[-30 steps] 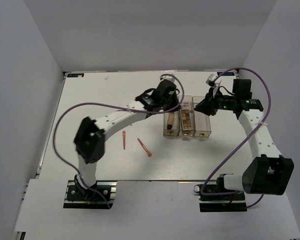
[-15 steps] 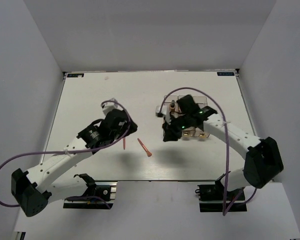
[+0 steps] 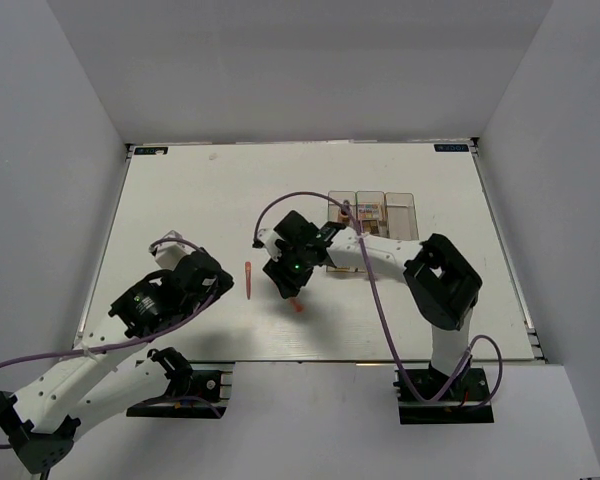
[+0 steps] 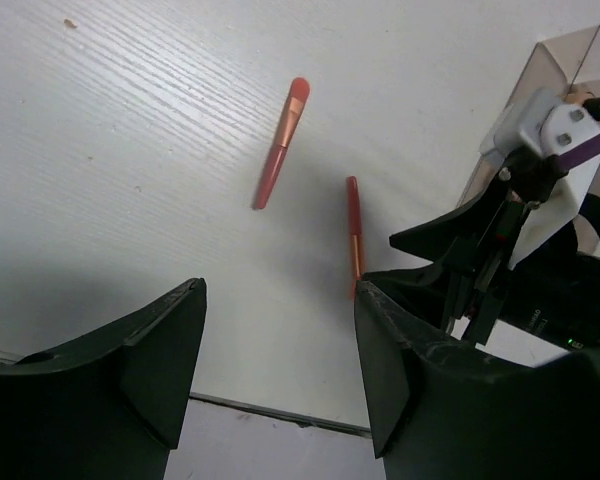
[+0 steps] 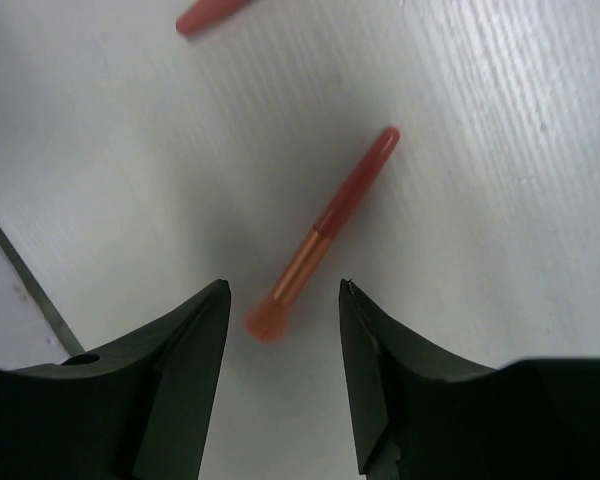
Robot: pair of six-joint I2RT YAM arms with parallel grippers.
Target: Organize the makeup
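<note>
Both right fingers [image 5: 180, 380] are apart, empty, over the brush end of one pink stick [image 5: 330, 220], flat on the tabletop [image 5: 500, 150]. Better go to mid-shaft, turn wrist square to it, then close slowly. Left fingers [image 4: 140, 350] also wide, empty; 2nd stick [image 4: 278, 150] near.

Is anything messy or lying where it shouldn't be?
Yes. One pink stick and a second pink stick, under the open right hand, lie loose on the table, pointing different ways, not in the clear boxes.
</note>
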